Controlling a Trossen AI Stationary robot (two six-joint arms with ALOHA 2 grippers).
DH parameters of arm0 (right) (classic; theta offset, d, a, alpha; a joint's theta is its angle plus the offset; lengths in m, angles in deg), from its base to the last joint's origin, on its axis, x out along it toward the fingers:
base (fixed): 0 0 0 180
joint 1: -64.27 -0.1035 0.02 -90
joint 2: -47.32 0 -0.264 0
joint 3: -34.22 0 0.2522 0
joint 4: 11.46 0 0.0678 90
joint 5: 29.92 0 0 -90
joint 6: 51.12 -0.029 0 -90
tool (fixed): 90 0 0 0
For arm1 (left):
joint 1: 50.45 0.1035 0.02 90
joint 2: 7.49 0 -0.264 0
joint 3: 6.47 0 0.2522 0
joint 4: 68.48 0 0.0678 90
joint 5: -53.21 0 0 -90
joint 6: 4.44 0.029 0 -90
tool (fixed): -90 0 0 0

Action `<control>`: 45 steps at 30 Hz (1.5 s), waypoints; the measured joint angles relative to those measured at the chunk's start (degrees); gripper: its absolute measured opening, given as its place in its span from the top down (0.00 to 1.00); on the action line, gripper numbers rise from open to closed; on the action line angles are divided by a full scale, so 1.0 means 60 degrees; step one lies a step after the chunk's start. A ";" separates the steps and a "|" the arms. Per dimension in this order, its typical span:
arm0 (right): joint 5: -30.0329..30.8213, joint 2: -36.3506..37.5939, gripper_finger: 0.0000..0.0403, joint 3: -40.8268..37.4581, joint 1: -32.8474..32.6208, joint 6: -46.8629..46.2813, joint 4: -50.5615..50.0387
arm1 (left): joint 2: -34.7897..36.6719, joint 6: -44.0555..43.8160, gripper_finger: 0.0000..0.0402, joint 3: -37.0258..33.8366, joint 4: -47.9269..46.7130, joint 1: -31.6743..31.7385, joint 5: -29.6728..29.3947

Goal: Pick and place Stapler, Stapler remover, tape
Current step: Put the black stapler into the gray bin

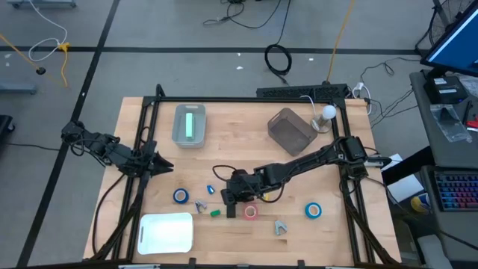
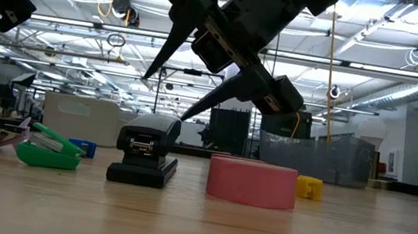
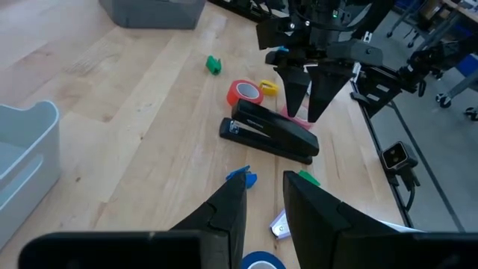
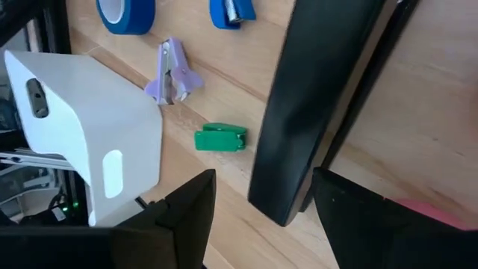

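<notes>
The black stapler (image 2: 143, 157) lies flat on the table near the front middle. My right gripper (image 1: 230, 196) hangs open just above it, slanting down. In the right wrist view its two fingers stand on either side of the stapler (image 4: 299, 112) without touching it. A red tape roll (image 2: 252, 181) lies flat right beside the stapler. Blue tape rolls (image 1: 181, 196) (image 1: 313, 211) lie to either side. A green mini stapler and a purple stapler remover lie near the stapler. My left gripper (image 3: 261, 202) waits nearly closed at the table's left.
A white bin (image 1: 166, 233) stands at the front left, a clear bin (image 1: 190, 124) at the back left and a dark bin (image 1: 291, 131) at the back right. A blue mini stapler, a grey remover (image 1: 280, 227) and a small yellow piece (image 2: 309, 188) also lie about.
</notes>
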 joint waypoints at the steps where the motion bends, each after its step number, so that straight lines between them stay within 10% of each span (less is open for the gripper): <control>1: 0.0000 0.0000 0.47 0.0000 0.0015 0.0017 -0.0023 | 0.0000 0.0000 0.78 0.0000 0.0000 0.0002 0.0000; 22: 0.0823 0.1158 0.47 0.0017 0.0186 0.2650 -0.0021 | -0.0711 0.0731 0.78 0.0004 0.1629 -0.0002 0.0000; 37: 0.6628 0.4808 0.61 -0.1152 0.0318 0.7180 -0.1538 | -0.5049 0.0094 0.78 0.1617 0.2844 0.0001 0.0226; 45: 0.6621 0.7727 0.73 -0.3945 0.0274 0.9454 0.0231 | -0.8066 -0.1454 0.78 0.4166 0.1608 0.0235 -0.0891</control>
